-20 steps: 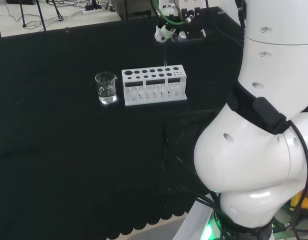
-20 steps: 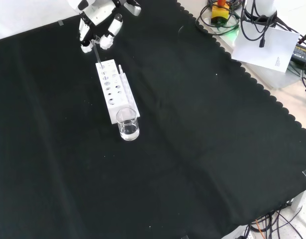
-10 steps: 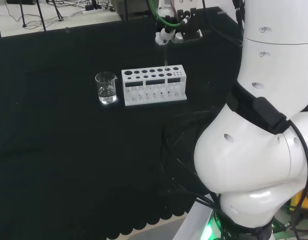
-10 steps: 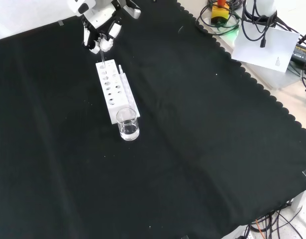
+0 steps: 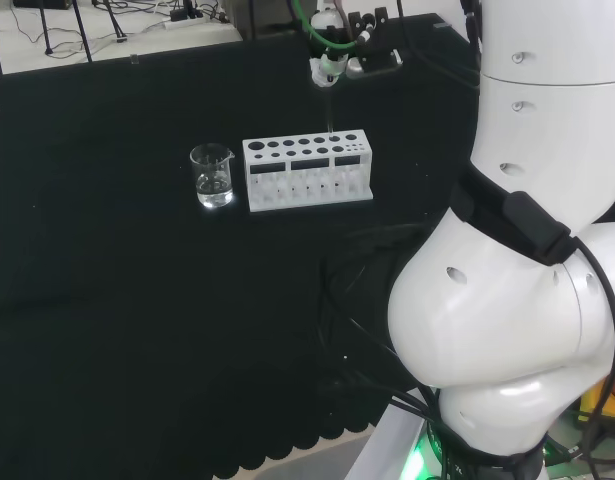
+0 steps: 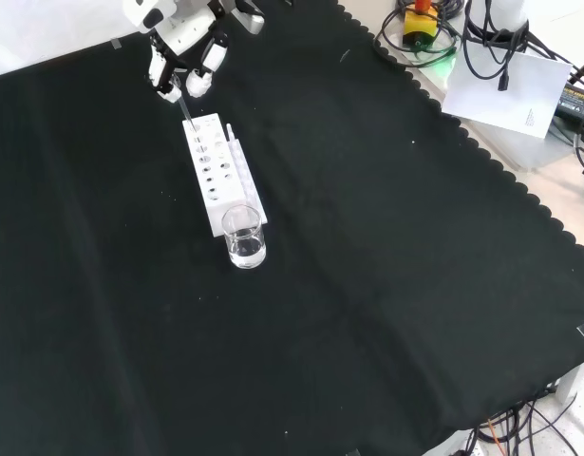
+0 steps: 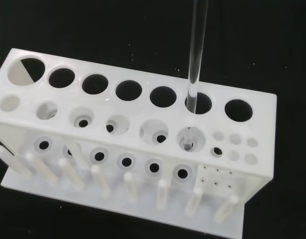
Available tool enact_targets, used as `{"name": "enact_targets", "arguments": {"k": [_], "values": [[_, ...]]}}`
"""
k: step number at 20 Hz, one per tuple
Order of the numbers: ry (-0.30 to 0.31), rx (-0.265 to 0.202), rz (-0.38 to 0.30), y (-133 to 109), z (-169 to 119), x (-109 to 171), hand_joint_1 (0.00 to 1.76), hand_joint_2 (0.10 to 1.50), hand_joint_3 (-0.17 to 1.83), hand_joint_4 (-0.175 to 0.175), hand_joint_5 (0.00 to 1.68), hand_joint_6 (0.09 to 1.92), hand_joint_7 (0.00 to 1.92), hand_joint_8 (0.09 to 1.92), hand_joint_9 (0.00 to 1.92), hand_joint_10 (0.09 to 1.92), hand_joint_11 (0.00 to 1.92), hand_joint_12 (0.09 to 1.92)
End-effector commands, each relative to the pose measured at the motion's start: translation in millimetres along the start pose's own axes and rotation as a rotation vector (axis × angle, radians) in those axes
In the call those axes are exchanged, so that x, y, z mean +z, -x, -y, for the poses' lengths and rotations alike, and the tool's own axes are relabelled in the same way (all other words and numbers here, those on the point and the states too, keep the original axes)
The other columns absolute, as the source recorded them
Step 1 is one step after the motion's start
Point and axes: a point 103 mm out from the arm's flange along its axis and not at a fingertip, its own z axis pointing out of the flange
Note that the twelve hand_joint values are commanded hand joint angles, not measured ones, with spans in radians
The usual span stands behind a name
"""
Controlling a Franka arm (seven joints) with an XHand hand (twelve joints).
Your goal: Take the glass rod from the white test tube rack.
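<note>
The white test tube rack [image 5: 309, 186] stands mid-bench, long side toward the head view; in the front view the rack [image 6: 226, 187] runs away from the camera. A clear glass rod [image 5: 331, 108] stands upright in its right end. The hand [image 5: 329, 62] is above the rack, fingers still apart around the rod's top. In the front view the hand [image 6: 184, 40] has its open fingers around the rod [image 6: 186, 106] above the rack's far end. The wrist view shows the rod [image 7: 197, 55] passing down into the rack through a back-row hole, second from one end of the rack [image 7: 140, 108].
A small glass beaker [image 5: 213, 178] with a little clear liquid stands just left of the rack in the head view; in the front view the beaker [image 6: 245, 239] sits at the rack's near end. Cables and a paper sheet [image 6: 508, 90] lie beyond the cloth's scalloped edge.
The hand has kept its height, and the rod is no farther out of the rack. Rack and beaker have not moved.
</note>
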Motion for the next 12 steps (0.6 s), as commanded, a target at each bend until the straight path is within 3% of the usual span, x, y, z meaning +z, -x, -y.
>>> {"name": "enact_targets", "arguments": {"k": [1, 3, 6, 8, 10, 11, 12], "values": [[-0.001, 0.001, 0.003, 4.9, 3.0, -2.1, 1.05, 1.15, -0.17, -0.089, 0.55, 1.03, 0.58, 0.79, 0.93, 0.65, 1.06, 1.10], [0.004, -0.004, 0.002, 4.5, 3.3, -1.9, 1.06, 1.15, -0.17, -0.089, 0.56, 1.02, 0.60, 0.77, 1.02, 0.59, 1.08, 1.09], [0.032, -0.024, -0.005, 1.3, 3.8, -1.5, 1.09, 1.16, -0.17, -0.156, 0.65, 0.97, 0.78, 0.77, 1.27, 0.63, 1.30, 0.94], [0.051, -0.034, -0.011, -0.5, 4.3, -1.5, 1.13, 1.16, -0.17, -0.171, 0.72, 0.93, 0.88, 0.80, 1.35, 0.69, 1.44, 0.83], [0.079, -0.039, -0.012, -2.6, 4.9, -1.3, 1.14, 1.17, -0.12, -0.175, 0.86, 1.03, 0.98, 0.87, 1.41, 0.75, 1.53, 0.75], [0.089, -0.040, -0.010, -3.3, 4.9, -1.1, 1.18, 1.16, -0.11, -0.145, 0.90, 1.01, 1.03, 0.91, 1.44, 0.78, 1.56, 0.72], [0.103, -0.039, -0.007, -4.0, 4.9, -0.9, 1.22, 1.16, -0.14, -0.139, 0.95, 0.94, 1.09, 0.93, 1.45, 0.80, 1.55, 0.68]]}}
